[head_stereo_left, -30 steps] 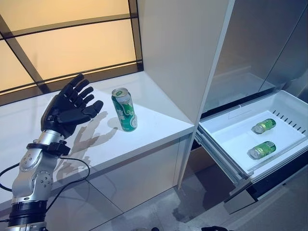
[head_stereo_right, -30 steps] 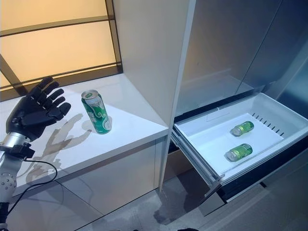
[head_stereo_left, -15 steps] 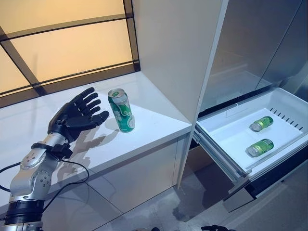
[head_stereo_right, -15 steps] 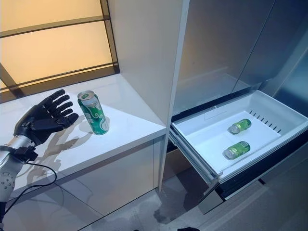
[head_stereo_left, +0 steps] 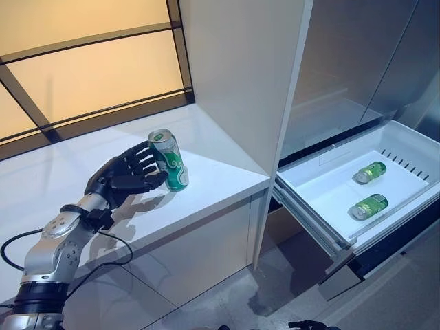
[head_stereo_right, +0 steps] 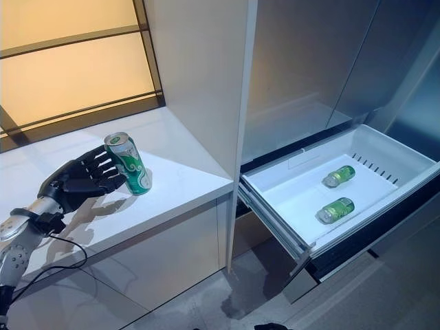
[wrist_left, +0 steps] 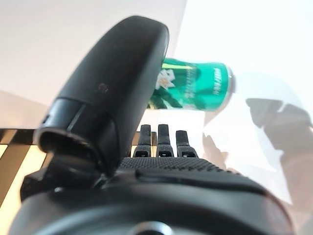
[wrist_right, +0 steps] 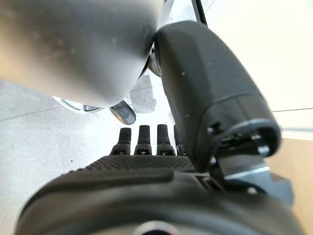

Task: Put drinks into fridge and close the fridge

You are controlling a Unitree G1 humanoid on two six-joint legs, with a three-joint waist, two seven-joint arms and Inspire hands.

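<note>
A green can (head_stereo_left: 168,159) stands upright on the white counter (head_stereo_left: 213,175); it also shows in the left wrist view (wrist_left: 195,90). My left hand (head_stereo_left: 124,179) is open right beside the can on its left, fingers spread along its side and thumb in front. I cannot tell if it touches. The fridge drawer (head_stereo_left: 330,191) stands pulled out at the right, with two green cans (head_stereo_left: 370,172) (head_stereo_left: 368,206) lying in it. My right hand (wrist_right: 146,171) is open, hanging above the grey floor.
A tall white cabinet panel (head_stereo_left: 240,69) rises between the counter and the fridge. A window with a dark frame (head_stereo_left: 82,69) backs the counter. The grey fridge door fronts (head_stereo_left: 371,55) stand above the drawer. Grey floor (head_stereo_left: 275,295) lies below.
My left hand has come down and to the right, from raised and apart to right beside the can. The camera has shifted a little.
</note>
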